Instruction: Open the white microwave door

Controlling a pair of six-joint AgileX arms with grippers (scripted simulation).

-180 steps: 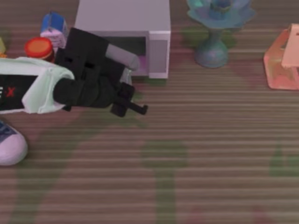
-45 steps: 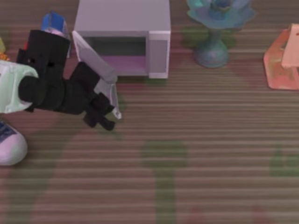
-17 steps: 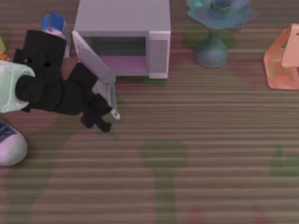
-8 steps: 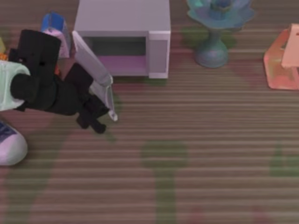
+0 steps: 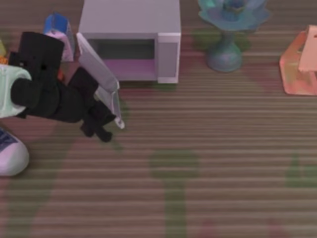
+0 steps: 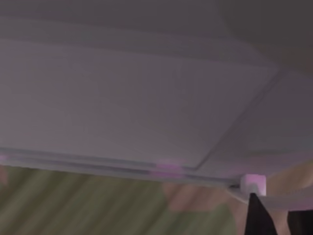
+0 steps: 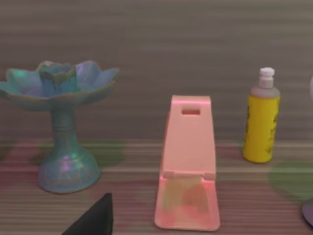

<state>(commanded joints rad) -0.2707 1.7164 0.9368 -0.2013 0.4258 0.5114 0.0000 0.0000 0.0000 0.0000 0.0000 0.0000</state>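
Observation:
The white microwave (image 5: 130, 17) stands at the back left of the table, its purple floor showing. The white microwave door (image 5: 99, 69) is swung wide open on its left hinge, its free edge pointing toward the table's front. My left gripper (image 5: 101, 130) sits at that free edge, shut on the door's handle. In the left wrist view the door (image 6: 122, 98) fills most of the picture, with the white handle (image 6: 288, 198) just above my left gripper (image 6: 279, 220). My right arm is outside the top view; only a dark corner of the right gripper (image 7: 95, 220) shows.
A teal lotus-shaped stand (image 5: 229, 29) is right of the microwave and a pink phone stand (image 5: 299, 64) is at the right edge. A blue carton (image 5: 57, 27) sits left of the microwave, a shoe (image 5: 10, 153) at the left edge. A yellow bottle (image 7: 261, 127) shows in the right wrist view.
The door has gone from nearly closed to wide open. Over the last second my left gripper drifted a little left with the door's free edge, swinging it slightly wider.

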